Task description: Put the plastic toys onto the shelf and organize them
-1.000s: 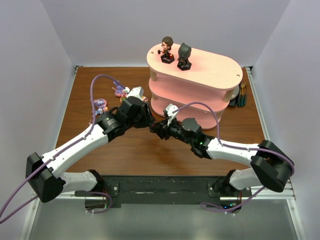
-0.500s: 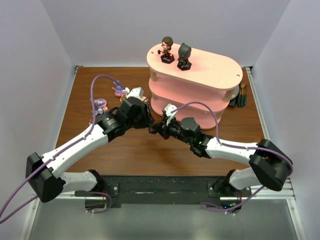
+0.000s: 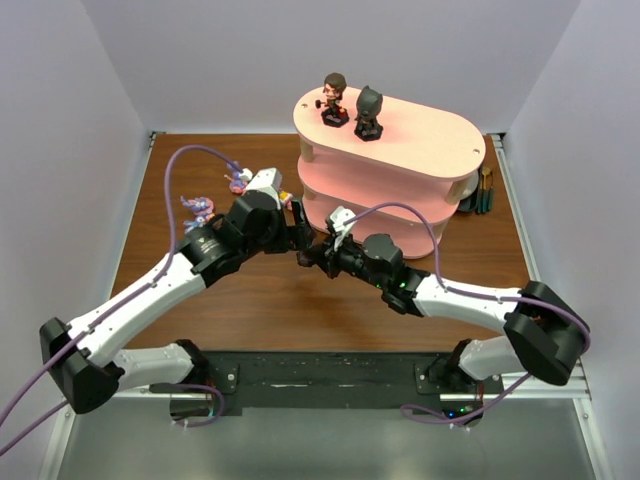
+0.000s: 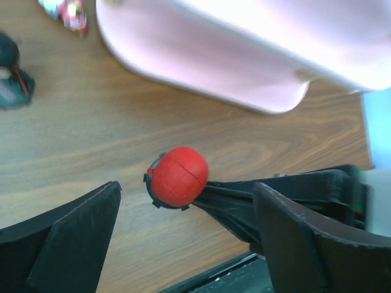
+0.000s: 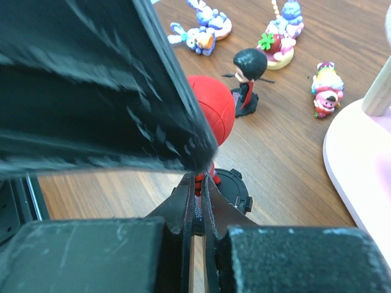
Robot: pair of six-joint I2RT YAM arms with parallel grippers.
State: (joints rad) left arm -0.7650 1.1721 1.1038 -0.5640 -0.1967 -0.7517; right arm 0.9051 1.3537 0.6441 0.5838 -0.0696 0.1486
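1. state: right fingers (image 5: 197, 190) are closed on the red toy (image 4: 177, 177), pinching its thin body under the big head. left fingers (image 3: 299, 238) are wide open on either side of it, not touching. toy is just in front of the shelf (image 3: 440, 150), well above the surface (image 3: 300, 310). its base is clear of it.
2. slip risk: small pinch area and a top-heavy head, so a fast swing could pivot it or pop it out.
3. clip risk: left fingers flank the head. if right lifts before left backs off, the head hits a finger.
4. shelf risk: both arms are crowded near the lower boards. a bump could shake the two toys (image 3: 350, 106) on top.
5. drop risk: the black-haired toy (image 5: 249, 76) and other loose toys (image 5: 201, 30) sit nearby, so a fall could scatter them.
6. placement risk: if released tilted, it likely tips over.
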